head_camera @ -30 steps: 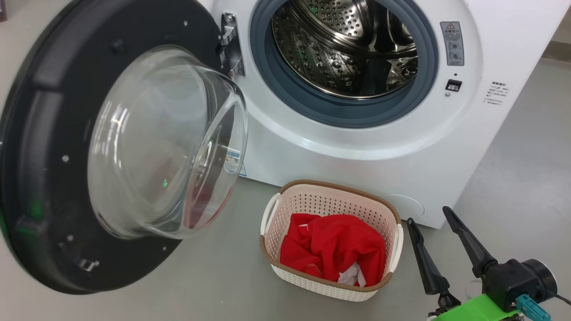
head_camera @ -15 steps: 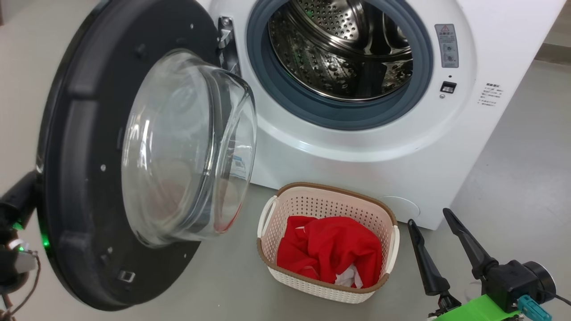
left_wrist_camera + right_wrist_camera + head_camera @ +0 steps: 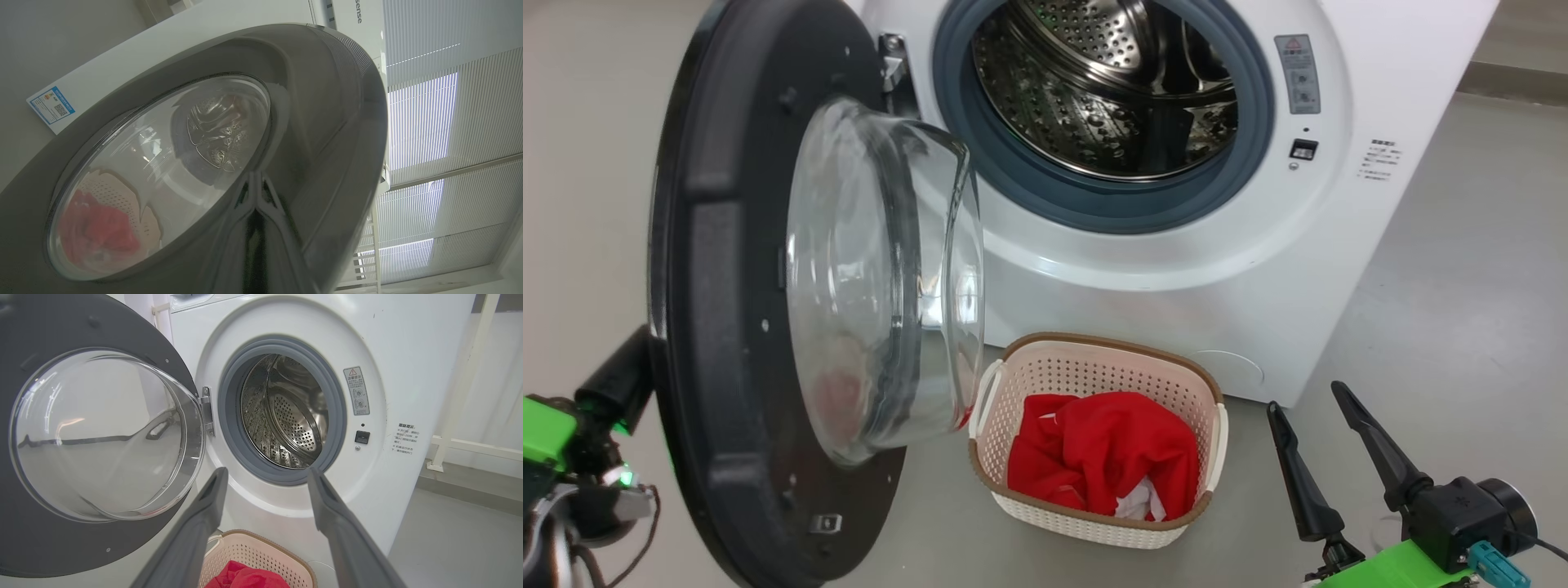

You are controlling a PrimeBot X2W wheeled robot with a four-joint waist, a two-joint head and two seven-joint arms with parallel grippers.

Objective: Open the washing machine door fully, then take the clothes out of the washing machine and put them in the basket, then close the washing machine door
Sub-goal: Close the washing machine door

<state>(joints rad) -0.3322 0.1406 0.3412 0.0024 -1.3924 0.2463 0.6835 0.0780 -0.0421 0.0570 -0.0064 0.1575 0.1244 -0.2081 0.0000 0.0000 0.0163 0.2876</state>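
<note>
The washing machine (image 3: 1176, 269) stands with its steel drum (image 3: 1094, 98) bare inside. Its black-rimmed door (image 3: 727, 286) stands partly swung, glass bowl (image 3: 882, 278) facing the opening. Red and white clothes (image 3: 1103, 449) lie in the cream basket (image 3: 1094, 347) on the floor below the opening. My left gripper (image 3: 625, 371) is shut, its tips against the door's outer face (image 3: 318, 122) low on the rim; the left wrist view shows the joined fingers (image 3: 254, 228) there. My right gripper (image 3: 1307, 398) is open and holds nothing, right of the basket, and in its own view (image 3: 267, 471) points at the drum.
Grey floor (image 3: 1437, 310) spreads to the right of the machine and around the basket. A white railing (image 3: 461, 396) stands beyond the machine's right side. Window blinds (image 3: 449, 122) show past the door's edge in the left wrist view.
The door has swung round toward the machine's opening. My shut left gripper has come into the head view behind the door's outer edge. The camera has shifted; the right gripper has stayed put.
</note>
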